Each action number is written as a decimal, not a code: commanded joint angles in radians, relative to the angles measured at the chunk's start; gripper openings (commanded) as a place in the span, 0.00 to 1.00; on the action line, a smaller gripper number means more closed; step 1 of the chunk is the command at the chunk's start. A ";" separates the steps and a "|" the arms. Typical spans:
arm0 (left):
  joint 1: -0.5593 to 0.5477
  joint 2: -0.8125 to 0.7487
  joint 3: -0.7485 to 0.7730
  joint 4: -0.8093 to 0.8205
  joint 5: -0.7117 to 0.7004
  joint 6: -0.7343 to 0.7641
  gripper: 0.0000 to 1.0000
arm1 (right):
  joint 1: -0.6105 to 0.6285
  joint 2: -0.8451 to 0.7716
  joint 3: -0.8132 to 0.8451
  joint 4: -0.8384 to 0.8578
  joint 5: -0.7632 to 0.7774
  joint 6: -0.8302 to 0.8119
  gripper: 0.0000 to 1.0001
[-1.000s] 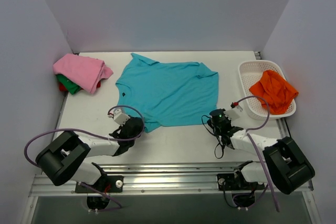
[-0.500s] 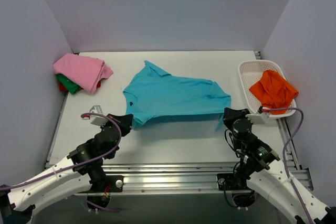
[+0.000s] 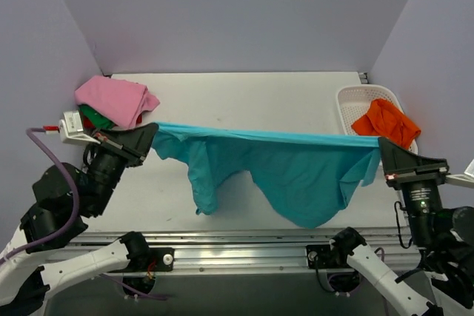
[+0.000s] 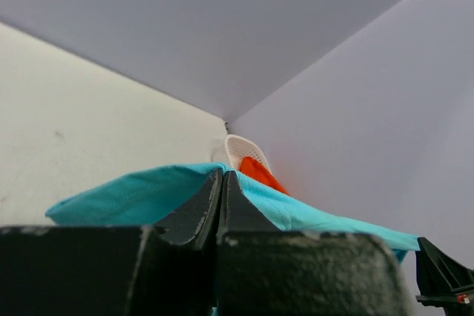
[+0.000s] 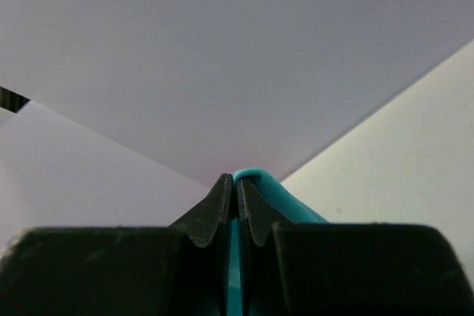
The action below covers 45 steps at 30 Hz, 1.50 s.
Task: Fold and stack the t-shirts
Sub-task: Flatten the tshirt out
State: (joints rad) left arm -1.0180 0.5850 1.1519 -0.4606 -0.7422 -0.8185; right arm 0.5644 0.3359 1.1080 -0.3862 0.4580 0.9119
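The teal t-shirt hangs in the air, stretched taut between both arms, its body drooping toward the table. My left gripper is shut on its left corner; in the left wrist view the cloth wraps over the left gripper. My right gripper is shut on the right corner; teal cloth shows pinched in the right gripper. A pile with a pink t-shirt over green and red ones lies at the back left. An orange t-shirt sits in the basket.
The white lattice basket stands at the table's right edge, also seen in the left wrist view as the basket. Walls close in on three sides. The metal rail runs along the near edge.
Both arms have risen high off the table and spread apart, lifting the teal t-shirt from lying flat to hanging stretched in the air between them.
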 commanded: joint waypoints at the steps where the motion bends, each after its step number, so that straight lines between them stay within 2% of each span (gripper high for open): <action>1: 0.021 0.108 0.222 0.013 -0.037 0.278 0.02 | -0.112 0.101 0.159 0.047 -0.002 -0.108 0.00; 2: 0.021 0.143 0.315 0.017 -0.016 0.301 0.02 | -0.171 0.133 0.209 0.068 -0.097 -0.119 0.00; 4: 0.021 0.245 0.402 0.017 0.016 0.376 0.02 | -0.225 0.239 0.251 0.105 -0.165 -0.128 0.00; 6: 0.022 0.353 0.525 -0.004 -0.011 0.426 0.02 | -0.265 0.364 0.272 0.163 -0.232 -0.133 0.00; 8: 0.027 0.439 0.592 -0.012 -0.045 0.496 0.02 | -0.265 0.452 0.256 0.216 -0.246 -0.137 0.00; 10: 0.059 0.482 0.597 -0.009 -0.057 0.519 0.02 | -0.265 0.595 0.240 0.265 -0.219 -0.140 0.00; 11: 0.152 0.516 0.574 -0.007 -0.021 0.515 0.02 | -0.265 0.642 0.227 0.291 -0.210 -0.143 0.00; 14: 0.396 0.596 0.505 0.011 0.307 0.391 0.02 | -0.265 0.822 0.153 0.387 -0.167 -0.134 0.00; 15: 0.538 0.627 0.426 0.043 0.389 0.366 0.02 | -0.268 0.916 0.120 0.456 -0.150 -0.131 0.00; 16: 0.589 0.659 0.387 0.084 0.488 0.331 0.02 | -0.271 0.966 0.112 0.478 -0.137 -0.128 0.00; 17: 0.637 0.756 0.353 0.180 0.522 0.323 0.02 | -0.274 1.026 0.108 0.519 -0.134 -0.125 0.00; 18: 0.718 0.823 0.318 0.233 0.564 0.315 0.02 | -0.281 1.157 0.134 0.529 -0.133 -0.123 0.00; 19: 0.752 0.893 0.325 0.313 0.663 0.314 0.02 | -0.285 1.228 0.162 0.527 -0.121 -0.122 0.00; 20: 0.780 1.070 0.356 0.327 0.697 0.315 0.02 | -0.290 1.311 0.200 0.518 -0.120 -0.119 0.00; 21: 0.803 1.170 0.405 0.332 0.734 0.329 0.02 | -0.296 1.468 0.248 0.503 -0.116 -0.116 0.00; 22: 0.841 1.266 0.539 0.335 0.774 0.338 0.02 | -0.301 1.547 0.365 0.492 -0.101 -0.113 0.00; 23: 0.857 1.468 0.634 0.306 0.850 0.338 0.02 | -0.305 1.630 0.445 0.424 -0.093 -0.111 0.00; 24: 0.872 1.575 0.748 0.265 0.898 0.340 0.03 | -0.313 1.783 0.540 0.352 -0.085 -0.096 0.37; 25: 0.893 1.664 1.004 0.207 0.929 0.341 0.07 | -0.322 1.842 0.725 0.292 -0.075 -0.093 0.60; 26: 0.901 1.819 1.136 0.071 0.967 0.340 0.14 | -0.319 1.889 0.803 0.192 -0.011 -0.091 0.87; 27: 0.907 1.867 1.237 0.022 0.983 0.341 0.28 | -0.317 1.926 0.850 0.173 0.017 -0.091 1.00; 29: 0.918 1.876 1.339 -0.015 0.994 0.338 0.46 | -0.313 1.901 0.863 0.197 0.079 -0.105 1.00; 30: 0.920 1.845 1.312 0.015 0.991 0.334 0.70 | -0.311 1.848 0.845 0.214 0.097 -0.117 1.00; 32: 0.926 1.726 1.170 0.141 0.980 0.325 0.96 | -0.311 1.765 0.791 0.254 0.122 -0.131 1.00; 35: 0.937 1.577 1.054 0.230 0.963 0.298 0.96 | -0.291 1.680 0.741 0.268 0.151 -0.148 1.00; 37: 0.935 1.453 0.926 0.288 0.919 0.297 0.95 | -0.262 1.591 0.664 0.292 0.189 -0.159 1.00; 38: 0.932 1.413 0.813 0.325 0.909 0.295 0.95 | -0.253 1.533 0.601 0.303 0.200 -0.162 1.00; 40: 0.932 1.289 0.708 0.413 0.871 0.292 0.94 | -0.239 1.479 0.540 0.331 0.206 -0.160 1.00; 44: 0.934 1.144 0.536 0.424 0.790 0.288 0.94 | -0.207 1.332 0.374 0.374 0.170 -0.130 1.00; 45: 0.932 1.116 0.461 0.427 0.781 0.276 0.94 | -0.198 1.309 0.289 0.385 0.148 -0.119 1.00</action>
State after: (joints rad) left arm -0.0864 1.7340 1.7519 -0.0845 0.1120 -0.5220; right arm 0.3550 1.6825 1.5448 -0.0143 0.5987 0.7700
